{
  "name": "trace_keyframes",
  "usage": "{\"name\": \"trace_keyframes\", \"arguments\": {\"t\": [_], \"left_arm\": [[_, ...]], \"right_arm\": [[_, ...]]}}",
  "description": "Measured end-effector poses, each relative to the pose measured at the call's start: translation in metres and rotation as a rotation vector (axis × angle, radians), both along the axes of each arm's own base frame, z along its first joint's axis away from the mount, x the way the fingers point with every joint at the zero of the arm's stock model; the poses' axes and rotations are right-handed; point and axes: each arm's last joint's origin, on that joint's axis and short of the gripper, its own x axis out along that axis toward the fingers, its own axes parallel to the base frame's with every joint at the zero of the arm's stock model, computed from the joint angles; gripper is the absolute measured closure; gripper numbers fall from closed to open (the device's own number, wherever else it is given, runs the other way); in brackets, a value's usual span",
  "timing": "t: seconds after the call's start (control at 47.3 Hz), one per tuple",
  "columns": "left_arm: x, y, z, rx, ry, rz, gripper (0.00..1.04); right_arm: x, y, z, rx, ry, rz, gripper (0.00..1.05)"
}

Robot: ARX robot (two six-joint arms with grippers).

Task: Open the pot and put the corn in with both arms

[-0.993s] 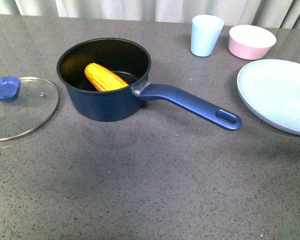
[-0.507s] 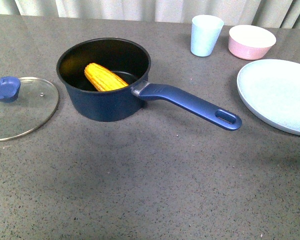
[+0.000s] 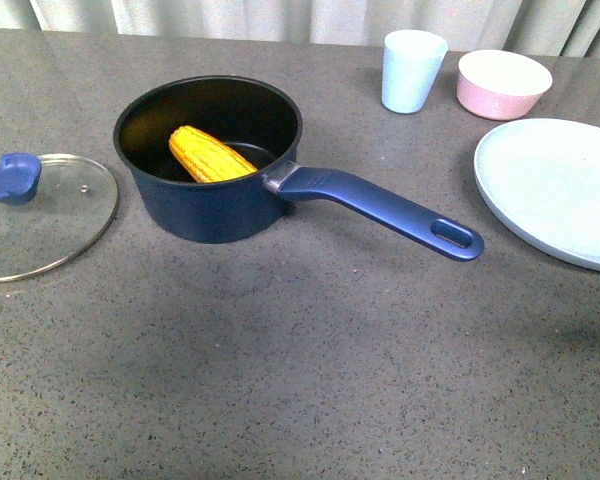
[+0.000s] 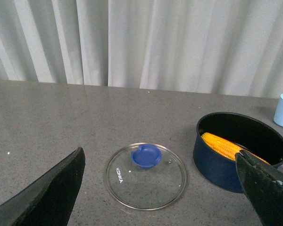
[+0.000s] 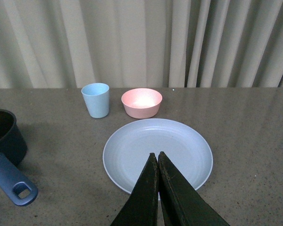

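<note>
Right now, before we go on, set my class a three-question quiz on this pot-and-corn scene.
1. True or false: the corn lies inside the pot.
2. Where is the lid? A) on the pot B) flat on the table beside the pot C) on the plate
3. Fill in: the left gripper is ____, the right gripper is ____.

Key: 1 true; 2 B; 3 open, shut.

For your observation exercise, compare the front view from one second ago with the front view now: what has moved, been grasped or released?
Nothing visibly changed. The corn lies in the pot, the lid rests on the table beside it, and the cup, bowl and plate keep their places.
</note>
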Motion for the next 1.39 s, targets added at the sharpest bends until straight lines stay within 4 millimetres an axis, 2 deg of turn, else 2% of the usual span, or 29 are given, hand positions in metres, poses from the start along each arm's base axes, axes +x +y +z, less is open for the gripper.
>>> {"name": "trace_keyframes", "arguments": {"t": [0.127,0.338,0.655,0.993,1.395], "left_arm": [[0.0000,0.0000,0.0000,0.000,0.000,0.000,0.09],[0.0000,0.0000,0.0000,0.000,0.000,0.000,0.09],[0.0000,0.0000,0.0000,0.000,0.000,0.000,0.09],[0.0000,0.0000,0.0000,0.000,0.000,0.000,0.09],[0.0000,0.0000,0.0000,0.000,0.000,0.000,0.09]], "right_arm": [[-0.0108,-0.0001,-0.0029,0.000,0.008,0.000,1.03],[-0.0113,-0.0001,-0.0029,-0.001,0.006,-0.001,1.01],[-0.0114,-0.0001,-0.0028,0.000,0.005,-0.001,0.54],[-0.0114,-0.0001,-0.0028,0.000,0.005,-0.001,0.08],[-0.0114,-0.0001,-0.0028,0.000,0.005,-0.001,0.09]]}}
